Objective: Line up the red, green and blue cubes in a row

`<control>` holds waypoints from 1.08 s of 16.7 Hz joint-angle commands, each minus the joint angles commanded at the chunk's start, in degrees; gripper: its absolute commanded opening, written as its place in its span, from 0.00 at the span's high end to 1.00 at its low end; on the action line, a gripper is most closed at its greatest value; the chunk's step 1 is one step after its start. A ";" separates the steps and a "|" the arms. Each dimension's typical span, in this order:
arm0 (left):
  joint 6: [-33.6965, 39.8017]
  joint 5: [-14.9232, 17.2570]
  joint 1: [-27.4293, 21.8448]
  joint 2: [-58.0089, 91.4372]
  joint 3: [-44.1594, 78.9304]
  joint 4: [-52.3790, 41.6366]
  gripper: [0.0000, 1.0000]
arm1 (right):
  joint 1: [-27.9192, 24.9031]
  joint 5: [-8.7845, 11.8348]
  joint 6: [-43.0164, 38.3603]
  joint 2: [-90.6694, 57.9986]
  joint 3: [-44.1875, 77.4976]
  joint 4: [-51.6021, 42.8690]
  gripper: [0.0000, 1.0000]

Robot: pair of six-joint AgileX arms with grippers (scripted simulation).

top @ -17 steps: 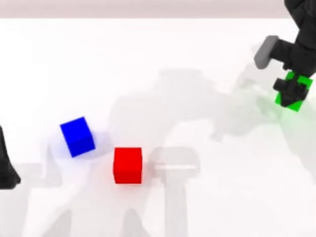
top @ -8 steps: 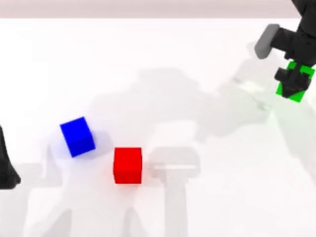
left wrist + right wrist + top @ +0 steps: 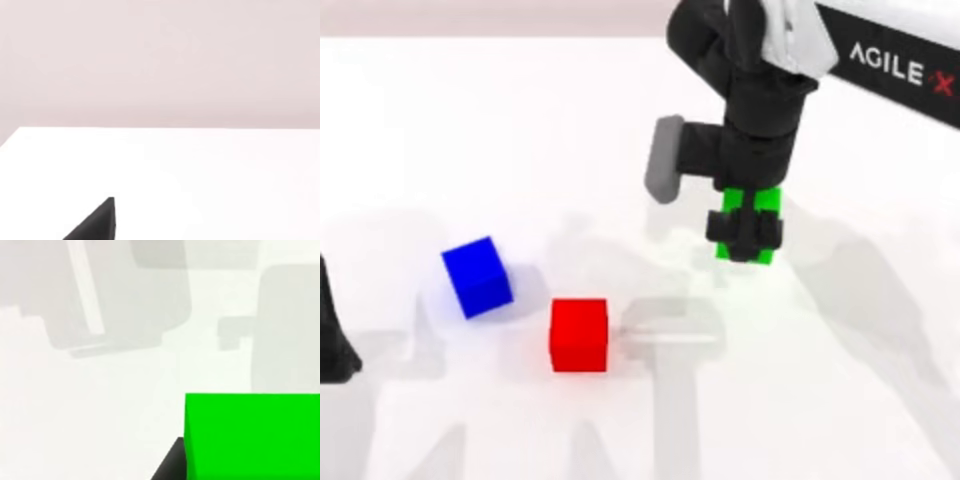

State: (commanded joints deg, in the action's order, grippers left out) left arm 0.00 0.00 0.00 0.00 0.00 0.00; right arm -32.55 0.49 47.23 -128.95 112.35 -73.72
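Observation:
My right gripper (image 3: 748,232) is shut on the green cube (image 3: 768,202), right of the table's middle and farther back than the red cube (image 3: 579,335). In the right wrist view the green cube (image 3: 252,437) fills the corner beside one dark finger (image 3: 172,466). The red cube rests on the white table near the middle. Left of it and slightly farther back lies the blue cube (image 3: 477,277), turned at an angle. My left gripper (image 3: 334,345) is parked at the table's left edge, open and holding nothing; one of its fingers (image 3: 97,225) shows in its wrist view.
The white tabletop (image 3: 840,400) carries only the three cubes and the arms' grey shadows. Its back edge (image 3: 520,38) runs along the top of the top view. My right arm reaches in from the back right.
My right gripper has carried the green cube from the far right back corner leftward and toward the front, to near the table's middle. The red and blue cubes and the left arm have not moved.

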 joint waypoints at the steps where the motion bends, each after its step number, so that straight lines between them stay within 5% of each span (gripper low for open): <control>1: 0.00 0.00 0.00 0.00 0.00 0.00 0.00 | -3.60 0.01 -0.57 0.51 -0.46 -0.11 1.00; 6: 0.00 0.00 0.00 0.00 0.00 0.00 0.00 | -12.78 -0.09 -2.54 2.72 -2.07 0.01 1.00; 12: 0.00 0.00 0.00 0.00 0.00 0.00 0.00 | -12.62 -0.05 -2.72 2.44 -2.81 0.96 1.00; 18: 0.00 0.00 0.00 0.00 0.00 0.00 0.00 | -12.78 -0.08 -2.57 0.82 -12.70 12.89 1.00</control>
State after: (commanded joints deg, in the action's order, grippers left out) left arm 0.00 0.00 0.00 0.00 0.00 0.00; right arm -45.33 0.41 44.66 -128.12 99.65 -60.83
